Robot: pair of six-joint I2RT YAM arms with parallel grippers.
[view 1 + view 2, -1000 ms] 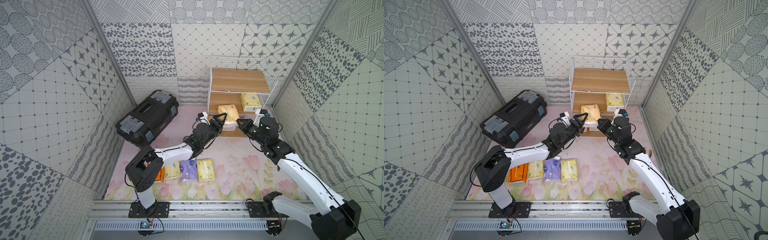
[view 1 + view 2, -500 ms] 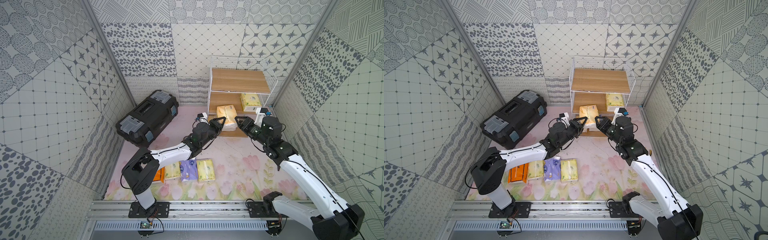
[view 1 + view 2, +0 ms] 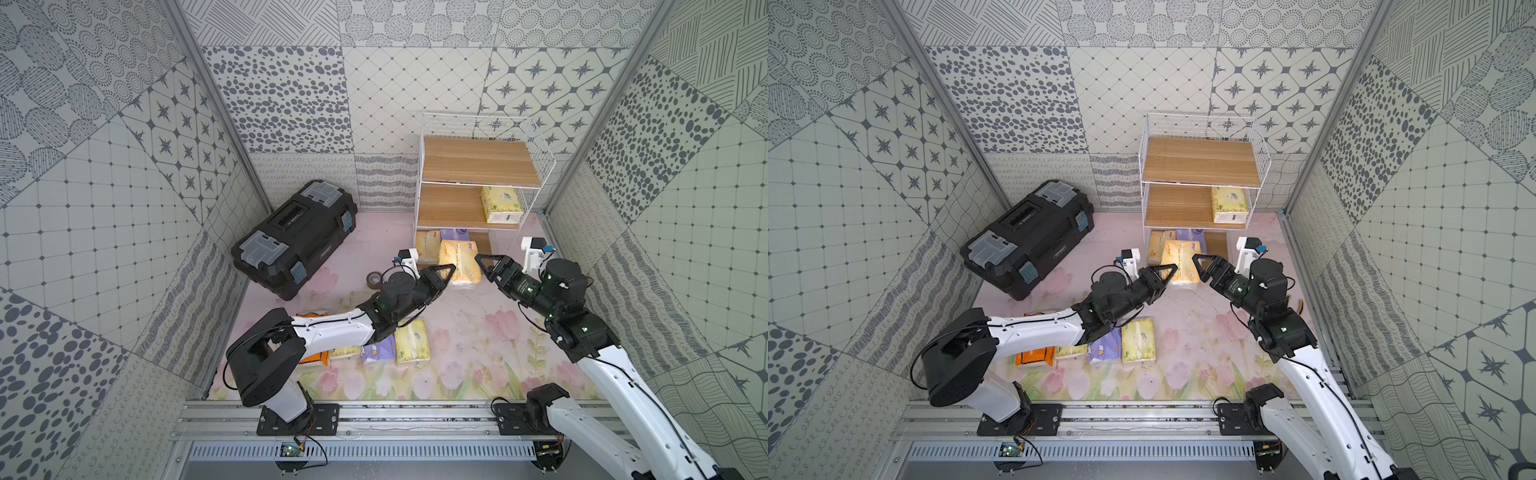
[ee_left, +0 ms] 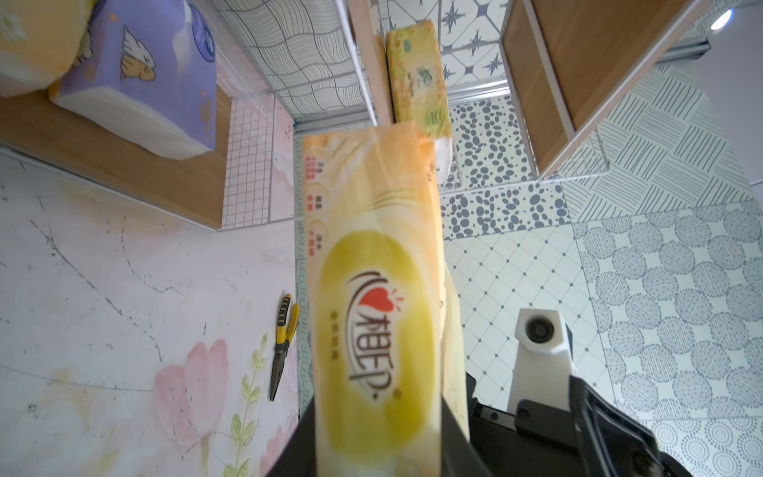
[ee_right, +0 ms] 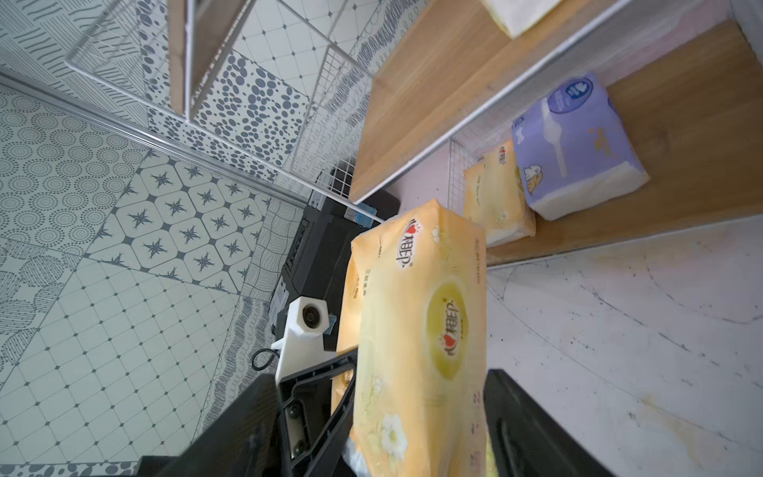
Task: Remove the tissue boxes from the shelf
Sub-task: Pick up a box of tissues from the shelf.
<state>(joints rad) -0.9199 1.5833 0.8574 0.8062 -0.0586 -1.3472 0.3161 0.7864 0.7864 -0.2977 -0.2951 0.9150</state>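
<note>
At the back left corner of the flowered mat (image 3: 469, 357) we see the black toolbox (image 3: 291, 237), which is no part of the job. Along the mat's edge nearest the arm bases, four tissue packs lie side by side in a row, partly under the left arm: the bright orange pack (image 3: 1034, 357), the half-hidden pale green pack (image 3: 1071, 352), the mat's purple pack (image 3: 1102, 351) and the outer pale green pack (image 3: 1138, 338). We count these four as done. Next comes the left gripper (image 3: 449, 272), reaching toward the shelf and clamped narrow on one end of the held yellow-orange pack (image 3: 459, 257). The left wrist view shows its jaws pressing both flanks. We judge that this pack hangs clear of the mat, just in front of the bottom board's front edge: off the shelf, but not yet set down. The shelf (image 3: 478, 166) stands at the mat's back edge toward the right corner, and its top board is bare. At the bottom board's left edge lies the second yellow-orange pack (image 5: 497, 194), with the shelf's purple pack (image 5: 574, 140) just beside it. The middle board carries the last pale green pack (image 3: 500, 203) against its right edge. Furthest right, the right gripper (image 3: 1200, 264) faces the held pack's other end with its jaws wide. In the right wrist view one jaw stands apart from the wrapper, so we judge that it grips nothing. By our count four packs are down, one is in hand and three are left on the shelf.
</note>
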